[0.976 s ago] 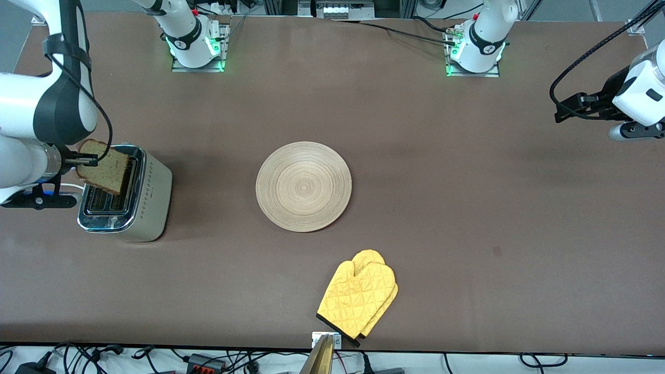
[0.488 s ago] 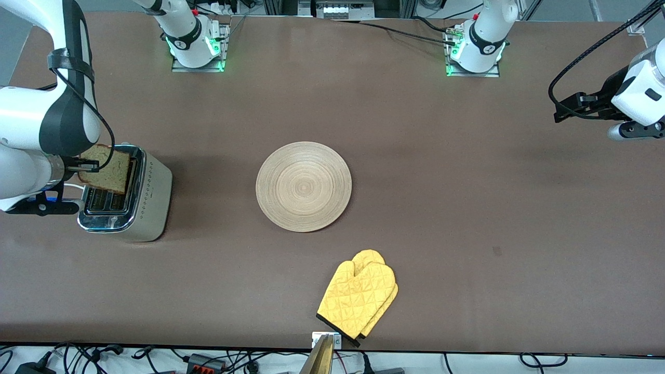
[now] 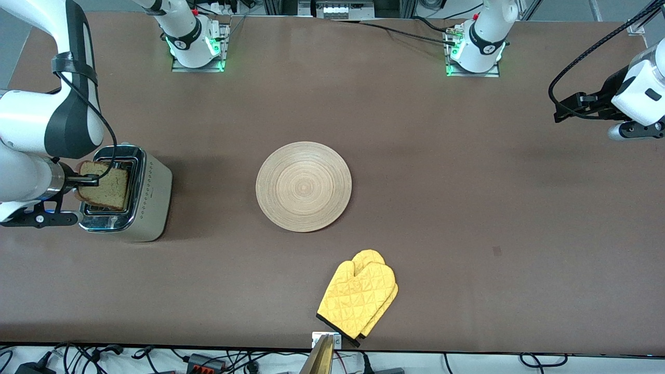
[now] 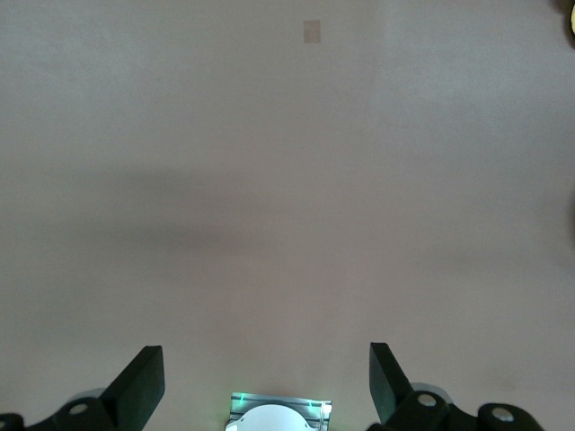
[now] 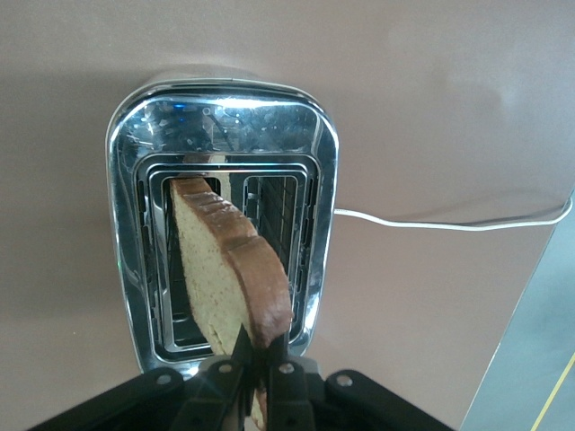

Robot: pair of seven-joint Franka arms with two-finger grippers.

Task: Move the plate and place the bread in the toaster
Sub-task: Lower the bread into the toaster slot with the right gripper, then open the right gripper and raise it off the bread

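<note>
The right gripper (image 3: 88, 180) pinches the bread (image 3: 106, 185) edge-on, tilted over the toaster (image 3: 127, 195) slots, so its lower corner may snag on the chrome rim; the spread left gripper (image 4: 260, 382) waits, plate (image 3: 304, 186) mid-table.

The right pincer (image 3: 92, 181) hangs over the toaster (image 3: 148, 200), fingers clamped on the bread slice (image 3: 106, 186), its forearm lying level. The left pincer (image 4: 260, 382) hangs well away from the toaster at the left arm's end of the counter (image 3: 441, 171), fingers spread wide, the arm waiting.

Bread (image 3: 104, 185) over toaster (image 3: 148, 200); plate (image 3: 304, 186) mid-table.
</note>
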